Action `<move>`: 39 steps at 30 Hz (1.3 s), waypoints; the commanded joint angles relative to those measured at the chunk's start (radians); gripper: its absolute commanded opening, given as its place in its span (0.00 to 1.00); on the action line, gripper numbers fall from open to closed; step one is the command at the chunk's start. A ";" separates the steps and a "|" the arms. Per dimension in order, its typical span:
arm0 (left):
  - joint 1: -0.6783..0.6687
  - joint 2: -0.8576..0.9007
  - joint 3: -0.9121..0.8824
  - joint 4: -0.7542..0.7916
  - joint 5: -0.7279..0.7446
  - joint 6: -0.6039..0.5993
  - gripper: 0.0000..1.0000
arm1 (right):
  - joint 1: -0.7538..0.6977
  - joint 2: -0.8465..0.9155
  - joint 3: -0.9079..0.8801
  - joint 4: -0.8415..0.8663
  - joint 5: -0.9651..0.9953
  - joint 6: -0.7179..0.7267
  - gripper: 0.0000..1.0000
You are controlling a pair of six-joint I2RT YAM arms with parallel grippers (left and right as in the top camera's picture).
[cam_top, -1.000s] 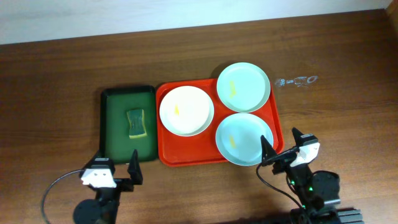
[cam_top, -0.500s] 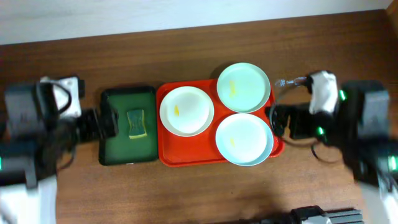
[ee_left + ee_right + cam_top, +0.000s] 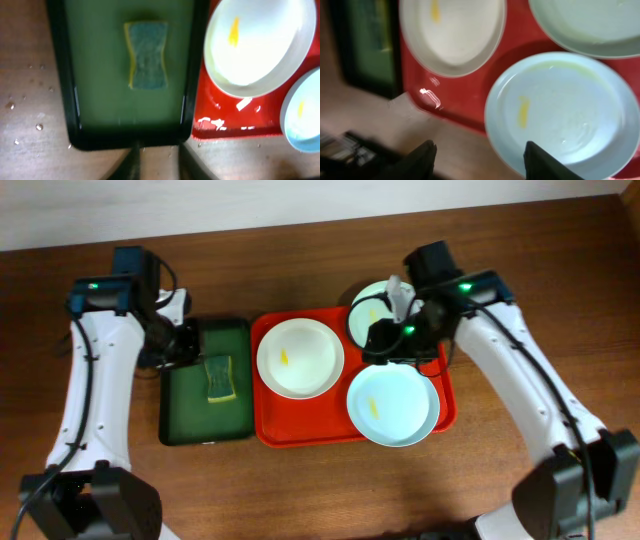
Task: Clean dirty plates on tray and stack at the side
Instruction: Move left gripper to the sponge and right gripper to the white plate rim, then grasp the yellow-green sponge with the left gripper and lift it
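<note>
Droplets (image 3: 39, 127) beside green tray (image 3: 95, 105) seen only via L wrist cam; L fingers (image 3: 133, 163) spread, R fingers (image 3: 422, 160) spread.

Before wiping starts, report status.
Left gripper, right gripper open, empty. Three plates on tray, smeared, unstacked. Sponge untouched in green tray. Right arm overhangs far plate.

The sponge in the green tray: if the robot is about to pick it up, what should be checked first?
1. Sponge lies alone in the dark green tray: ok.
2. Left gripper open and empty: ok.
3. Left gripper above the sponge: not ok, it is at the tray's rim.
4. Right gripper open and empty: ok.
5. White plate and near mint plate on the red tray, yellow smears showing: ok.
6. Far mint plate smeared: ok, though the right arm covers part.
</note>
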 commanded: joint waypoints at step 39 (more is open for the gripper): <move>-0.051 0.175 -0.115 0.232 -0.078 -0.055 0.54 | 0.126 0.359 -0.120 0.465 0.130 0.217 0.04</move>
